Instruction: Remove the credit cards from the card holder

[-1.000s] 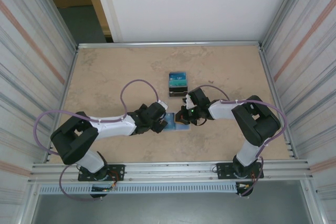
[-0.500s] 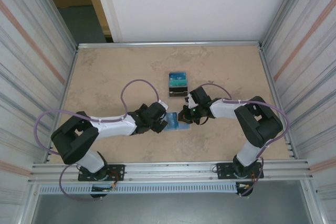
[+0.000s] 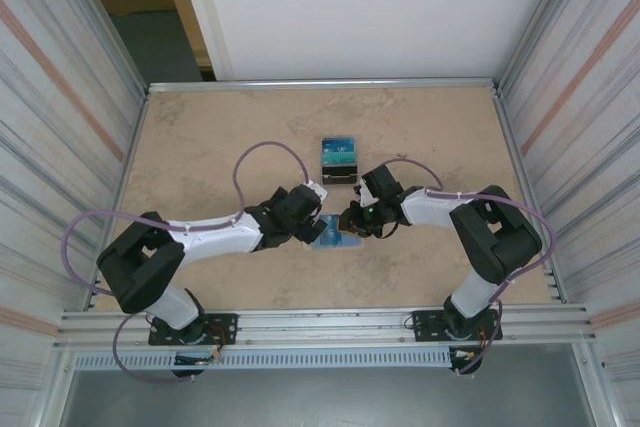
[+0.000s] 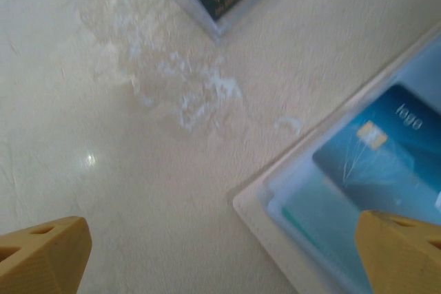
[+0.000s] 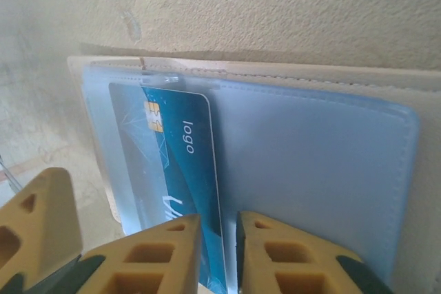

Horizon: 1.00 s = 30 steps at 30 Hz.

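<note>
Tan table: card lies lengthwise toward right claw, grip unclear; left claw spread.

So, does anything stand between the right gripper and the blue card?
Only the clear pocket of the card holder, which covers the blue card. The right gripper sits at the card's edge; nothing else intervenes.

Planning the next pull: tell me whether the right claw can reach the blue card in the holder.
Probably yes: the right claw sits over the end of the blue card, jaws slightly parted, nothing between them and the card holder.
</note>
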Available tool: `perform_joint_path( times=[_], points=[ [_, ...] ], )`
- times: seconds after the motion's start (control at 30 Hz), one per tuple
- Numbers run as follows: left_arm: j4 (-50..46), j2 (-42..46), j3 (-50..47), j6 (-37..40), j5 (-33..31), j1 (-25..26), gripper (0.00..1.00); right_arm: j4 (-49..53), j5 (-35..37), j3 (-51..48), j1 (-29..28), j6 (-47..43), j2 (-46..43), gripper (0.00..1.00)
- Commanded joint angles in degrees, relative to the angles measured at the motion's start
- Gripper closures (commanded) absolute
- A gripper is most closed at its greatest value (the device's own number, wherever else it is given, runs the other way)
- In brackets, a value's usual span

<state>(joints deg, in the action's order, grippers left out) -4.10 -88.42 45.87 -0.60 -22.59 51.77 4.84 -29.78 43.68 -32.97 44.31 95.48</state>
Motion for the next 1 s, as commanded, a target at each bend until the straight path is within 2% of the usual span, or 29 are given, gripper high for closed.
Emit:
perform_joint_path(
  times=[0.0,0.27,0.63,0.97],
  points=[
    [1.68,-2.04,2.02,1.65,0.26,0.27,0.01,0.97,0.78,0.20,0.32,-0.03,-2.20,0.75],
    [1.55,-5.32,1.99,1.74,1.13,0.16,0.01,-0.22,0.56,-0.92,0.35,1.22,-2.85,0.72],
    [-0.42,-6.22,0.56,2.13,1.06,0.14,0.01,-3.26,-0.55,-1.80,0.36,2.33,-0.08,0.79],
    [-1.15,-6.93,-0.46,2.07,1.76,0.14,0.01,-9.16,-4.07,-3.40,0.55,4.86,1.67,0.81]
  ],
)
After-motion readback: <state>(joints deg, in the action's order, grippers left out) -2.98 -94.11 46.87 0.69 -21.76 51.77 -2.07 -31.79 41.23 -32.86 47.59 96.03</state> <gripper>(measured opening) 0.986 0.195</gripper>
